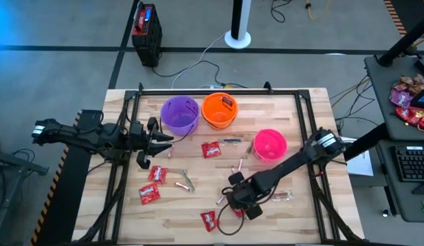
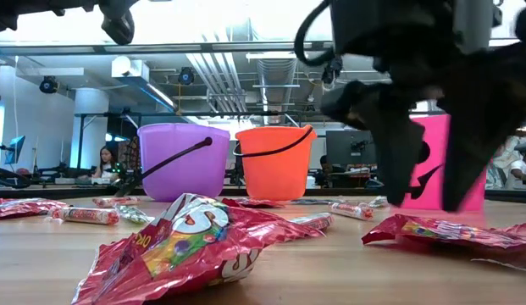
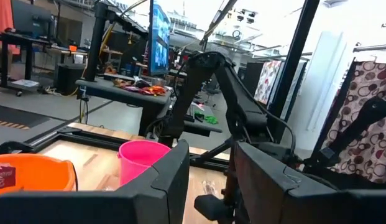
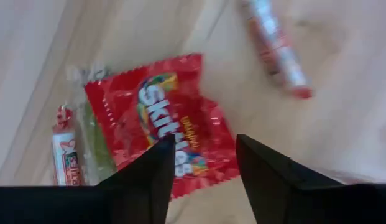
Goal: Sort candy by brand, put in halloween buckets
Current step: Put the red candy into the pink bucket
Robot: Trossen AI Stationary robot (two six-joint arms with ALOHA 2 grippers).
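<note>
Three buckets stand upright at the table's far side: purple [image 1: 179,114], orange [image 1: 220,110] and pink [image 1: 270,144]. Red square packets [image 1: 211,149] [image 1: 149,194] [image 1: 209,220] and thin sticks [image 1: 181,184] [image 1: 283,197] lie flat and scattered on the wood. My right gripper [image 1: 240,203] is open at the near middle, pointing down. It hovers over a red Skittles packet [image 4: 174,124], a finger on either side and clear of it. My left gripper [image 1: 159,142] is open and empty, just left of the purple bucket and above the table.
A stick [image 4: 276,46] and another stick [image 4: 65,155] with a greenish wrapper lie close to the Skittles packet. A black frame [image 1: 218,91] runs around the table's edges. A black and red device [image 1: 147,31] stands on the floor beyond the table.
</note>
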